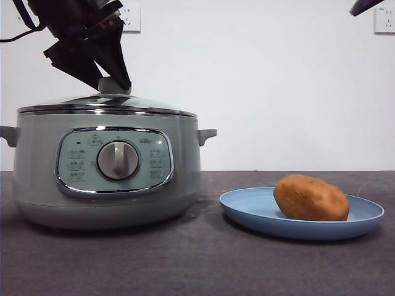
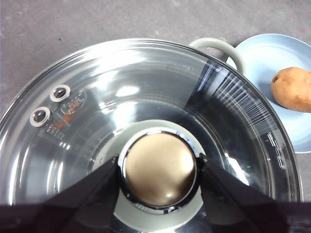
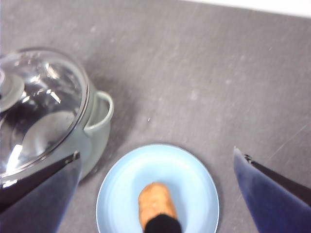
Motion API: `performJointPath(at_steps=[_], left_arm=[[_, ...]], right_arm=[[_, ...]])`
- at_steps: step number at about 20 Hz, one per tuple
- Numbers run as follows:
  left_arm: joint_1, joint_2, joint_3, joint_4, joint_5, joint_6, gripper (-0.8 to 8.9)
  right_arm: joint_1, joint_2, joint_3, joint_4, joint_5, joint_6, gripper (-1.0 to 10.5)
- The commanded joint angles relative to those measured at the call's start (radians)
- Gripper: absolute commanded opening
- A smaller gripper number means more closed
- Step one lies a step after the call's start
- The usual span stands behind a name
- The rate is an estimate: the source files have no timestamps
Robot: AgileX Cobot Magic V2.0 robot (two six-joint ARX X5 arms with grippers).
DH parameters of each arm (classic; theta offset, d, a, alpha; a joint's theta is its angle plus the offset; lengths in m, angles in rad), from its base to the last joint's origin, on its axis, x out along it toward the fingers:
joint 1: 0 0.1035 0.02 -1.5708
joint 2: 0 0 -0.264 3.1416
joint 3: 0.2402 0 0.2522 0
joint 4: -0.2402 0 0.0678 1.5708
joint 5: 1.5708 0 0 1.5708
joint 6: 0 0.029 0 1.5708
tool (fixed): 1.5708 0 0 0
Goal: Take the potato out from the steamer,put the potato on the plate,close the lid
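Note:
The glass lid (image 1: 74, 103) sits on the sage-green steamer (image 1: 37, 166) at the left. My left gripper (image 1: 115, 79) comes down from above, its jaws pressed against both sides of the lid's pale-green knob (image 2: 160, 167). The lid (image 2: 146, 87) looks level on the rim. The orange-brown potato (image 1: 310, 198) lies on the light-blue plate (image 1: 247, 209) to the right of the steamer. My right gripper (image 3: 156, 155) is open and empty, high above the plate (image 3: 121, 194) and potato (image 3: 155, 204); only its tip (image 1: 365, 5) shows at the top right of the front view.
The steamer's side handle (image 1: 207, 134) points toward the plate, with a small gap of dark grey table (image 1: 203, 265) between them. A white wall with sockets (image 1: 384, 20) stands behind.

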Motion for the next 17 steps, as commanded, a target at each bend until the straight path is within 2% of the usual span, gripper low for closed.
performJointPath(at_steps=[1, 3, 4, 5, 6, 7, 12, 15, 17], left_arm=[[0.019, 0.001, -0.014, -0.006, -0.023, -0.013, -0.02], [0.019, 0.001, -0.014, 0.006, -0.023, -0.025, 0.27], [0.019, 0.001, -0.014, 0.019, -0.023, -0.040, 1.30], [0.019, 0.001, -0.014, 0.034, -0.023, -0.060, 3.12], [0.019, 0.001, -0.014, 0.044, -0.024, -0.069, 4.43], [0.019, 0.001, -0.009, 0.046, -0.025, -0.070, 4.90], [0.019, 0.001, 0.115, -0.029, -0.026, -0.072, 4.89], [0.019, 0.001, 0.283, -0.168, -0.024, -0.072, 4.89], [0.016, 0.001, 0.427, -0.293, -0.013, -0.072, 4.87]], right_arm=[[0.000, 0.002, 0.000, 0.010, 0.003, 0.010, 5.7], [0.000, 0.002, 0.000, 0.010, 0.003, 0.010, 5.7], [0.000, 0.002, 0.000, 0.010, 0.002, 0.010, 5.7], [0.000, 0.002, 0.000, 0.010, 0.002, 0.010, 5.7], [0.000, 0.002, 0.000, 0.010, 0.002, 0.010, 5.7], [0.000, 0.002, 0.000, 0.010, 0.002, 0.010, 5.7], [0.000, 0.002, 0.000, 0.010, -0.003, 0.010, 5.7], [0.000, 0.002, 0.002, 0.025, -0.006, 0.010, 5.7], [0.000, 0.002, 0.017, 0.029, -0.073, 0.011, 5.7]])
